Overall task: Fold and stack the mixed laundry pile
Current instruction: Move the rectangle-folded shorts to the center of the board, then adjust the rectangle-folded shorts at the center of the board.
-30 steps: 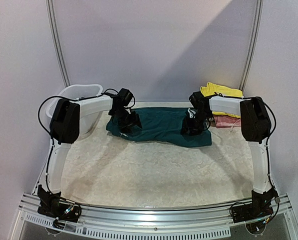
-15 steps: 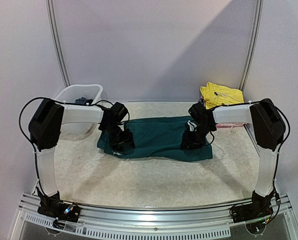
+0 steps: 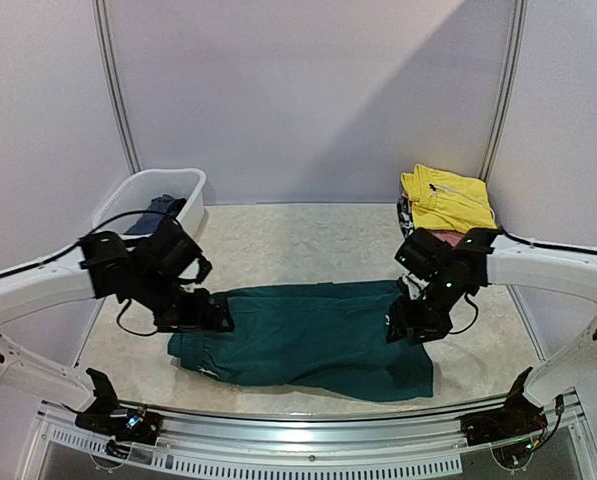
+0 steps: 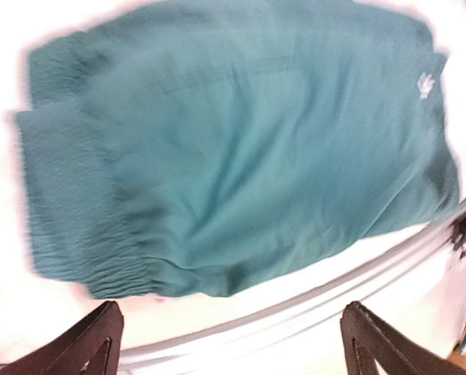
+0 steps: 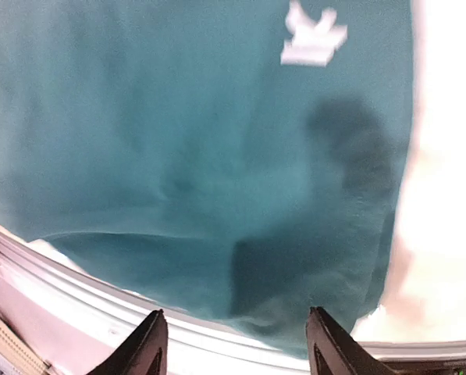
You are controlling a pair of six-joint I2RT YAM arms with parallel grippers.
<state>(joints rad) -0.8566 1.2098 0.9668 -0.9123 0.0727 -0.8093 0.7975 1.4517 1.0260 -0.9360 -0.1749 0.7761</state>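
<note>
Shorts [image 3: 308, 345] nearer, beneath left end effector [image 3: 210, 315]

**Three cameras on one table**

We had one camera fixed high behind the arms, looking forward and down over the whole table [image 3: 308, 235], with both arm bases [image 3: 118, 420] at its bottom edge. The other two rode on the wrists and looked down from close above. The left one looked past its fingertips [image 4: 92, 344] at nearly all of the teal shorts [image 3: 308, 345] and the near rail [image 4: 295, 308]. The right one hung closer, over the end with the white logo [image 5: 311, 35]. All three views shared the shorts.
</note>
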